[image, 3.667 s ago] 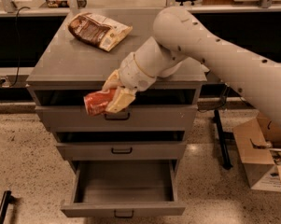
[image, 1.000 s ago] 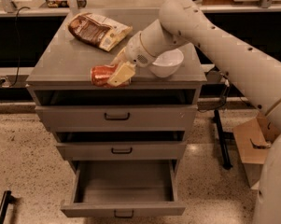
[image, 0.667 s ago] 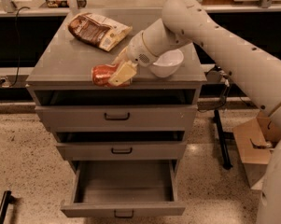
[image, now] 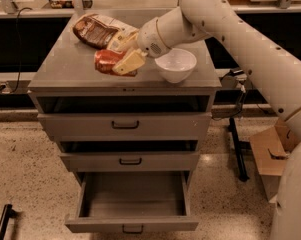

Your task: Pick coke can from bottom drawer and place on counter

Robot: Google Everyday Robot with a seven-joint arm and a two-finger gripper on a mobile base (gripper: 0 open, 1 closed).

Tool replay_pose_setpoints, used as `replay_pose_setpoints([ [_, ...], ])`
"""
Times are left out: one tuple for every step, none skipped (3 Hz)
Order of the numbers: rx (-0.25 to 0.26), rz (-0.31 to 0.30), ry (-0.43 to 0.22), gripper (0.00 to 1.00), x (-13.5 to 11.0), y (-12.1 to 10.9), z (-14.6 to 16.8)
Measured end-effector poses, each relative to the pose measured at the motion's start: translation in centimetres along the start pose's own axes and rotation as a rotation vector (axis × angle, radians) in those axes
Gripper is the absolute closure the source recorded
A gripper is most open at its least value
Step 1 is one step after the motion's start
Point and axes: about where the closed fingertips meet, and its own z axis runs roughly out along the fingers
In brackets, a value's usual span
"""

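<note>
Coke can, clamped in the gripper, has moved inward from the front edge of the counter, now sitting low beside the white bowl; the bottom drawer gapes empty, so release likely comes next.

A: First entry?
B: Coke can, upper centre of the frame, on the worktop. Its right end is covered by the claw clamped on it; lettering unreadable.
A: Others?
B: Snack bag: right corner behind the claw. Arm: cut off at right edge. Cardboard box, lower right: partly behind the arm. Dark bar, lower left: cropped, unidentifiable.
</note>
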Motion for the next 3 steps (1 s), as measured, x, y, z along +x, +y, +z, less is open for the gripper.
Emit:
replay_pose_setpoints([
  [-0.02, 0.029, 0.009, 1.0, -0.1, -1.6, 1.5],
  [-0.065, 0.063, 0.044, 1.0, 0.2, -2.4, 4.6],
  [-0.113, 0.073, 0.062, 1.0, 0.1, -2.6, 7.1],
])
